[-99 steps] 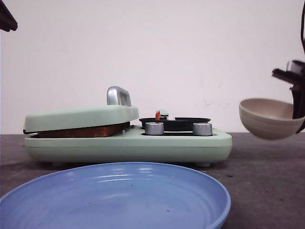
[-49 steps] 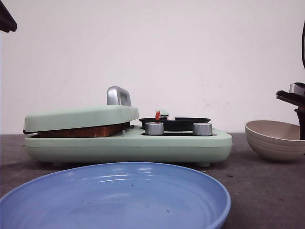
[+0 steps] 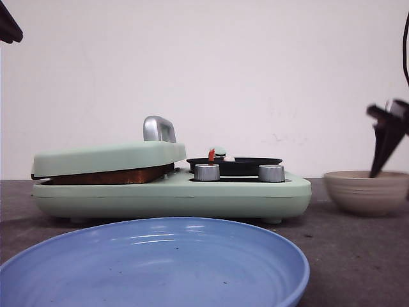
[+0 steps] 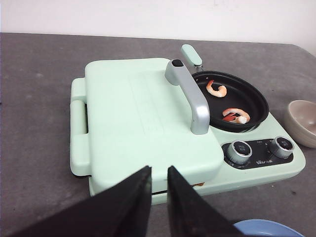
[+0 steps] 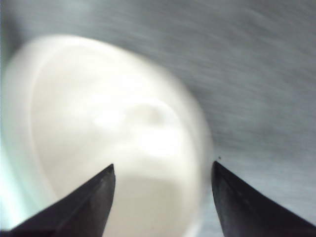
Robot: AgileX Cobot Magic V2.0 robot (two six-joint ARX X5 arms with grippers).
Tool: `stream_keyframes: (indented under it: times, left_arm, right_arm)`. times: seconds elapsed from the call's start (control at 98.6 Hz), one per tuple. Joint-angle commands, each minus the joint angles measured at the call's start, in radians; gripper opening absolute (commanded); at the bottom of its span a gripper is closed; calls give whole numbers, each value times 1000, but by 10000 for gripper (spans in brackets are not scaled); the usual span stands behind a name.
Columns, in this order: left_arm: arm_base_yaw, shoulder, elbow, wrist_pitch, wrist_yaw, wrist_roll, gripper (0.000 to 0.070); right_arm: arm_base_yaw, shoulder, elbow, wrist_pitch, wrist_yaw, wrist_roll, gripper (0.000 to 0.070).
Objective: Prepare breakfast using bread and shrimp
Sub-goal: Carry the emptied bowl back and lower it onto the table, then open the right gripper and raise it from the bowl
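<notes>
Hovering right fingers (image 5: 163,197) spread over bowl (image 3: 365,192), shrimp (image 4: 236,115) in pan (image 4: 254,101).

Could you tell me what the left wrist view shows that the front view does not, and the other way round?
Only the left wrist view shows the two shrimp in full, lying in the black pan, and both fingers of the left gripper, nearly together. Only the front view shows the toasted bread under the closed lid, most of the blue plate, and the right gripper above the beige bowl. Both show the green breakfast maker, its silver knobs and the bowl.
</notes>
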Motion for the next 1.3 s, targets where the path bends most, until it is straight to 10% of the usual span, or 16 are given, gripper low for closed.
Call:
stream_keyframes:
  times: [0.0, 0.477, 0.74, 1.288]
  left_arm:
    - [-6, 5, 6, 10, 2, -1, 27]
    - [-6, 5, 6, 12, 2, -1, 27]
    - [-6, 5, 6, 12, 2, -1, 26]
    - [-6, -16, -22, 93, -2, -22, 12]
  right_arm:
    - [-3, -52, 35, 21, -36, -13, 377]
    - [4, -470, 35, 53, -59, -56, 364]
    - [68, -629, 31, 32, -55, -144, 9]
    - [202, -1141, -583, 451, 23, -157, 7]
